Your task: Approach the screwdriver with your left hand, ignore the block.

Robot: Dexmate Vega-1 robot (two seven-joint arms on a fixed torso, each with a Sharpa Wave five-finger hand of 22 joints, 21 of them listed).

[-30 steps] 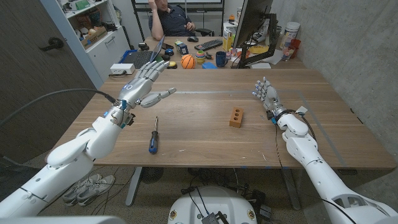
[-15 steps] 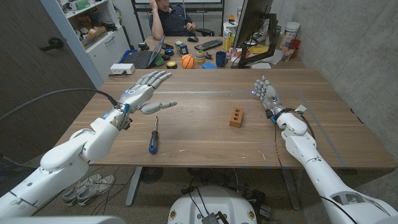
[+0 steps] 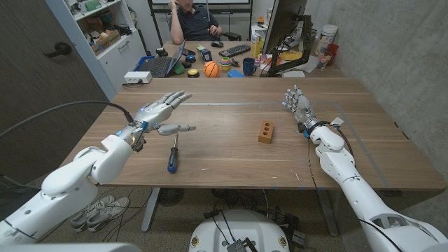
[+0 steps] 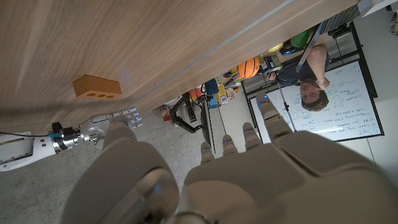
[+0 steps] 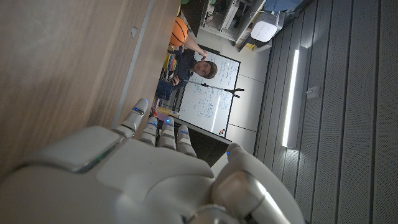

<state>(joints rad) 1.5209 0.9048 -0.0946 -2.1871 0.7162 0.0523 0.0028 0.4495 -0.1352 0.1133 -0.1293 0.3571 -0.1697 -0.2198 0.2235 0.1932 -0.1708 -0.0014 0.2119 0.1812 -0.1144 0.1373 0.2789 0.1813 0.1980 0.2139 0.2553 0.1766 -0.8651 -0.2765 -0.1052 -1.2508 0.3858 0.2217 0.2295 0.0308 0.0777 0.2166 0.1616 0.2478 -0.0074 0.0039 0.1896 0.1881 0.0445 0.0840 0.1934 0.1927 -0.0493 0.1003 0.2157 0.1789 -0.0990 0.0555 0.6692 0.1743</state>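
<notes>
So from the head view, the left hand (image 3: 159,112) hangs over the wooden surface (image 3: 224,150) with fingers spread and nothing in it, just beyond the slim blue-handled screwdriver (image 3: 171,153), which lies flat near the front-left. The small orange wooden block with three holes (image 3: 265,131) sits well apart toward the middle. The right hand (image 3: 299,106) stands with fingers apart, holding nothing.

Left wrist view: back of the left hand (image 4: 249,180), fingers extended, with the block (image 4: 96,86) and the right hand (image 4: 102,124) past it.

Right wrist view: right hand (image 5: 155,171) looks empty, though the palm side is hidden.
</notes>
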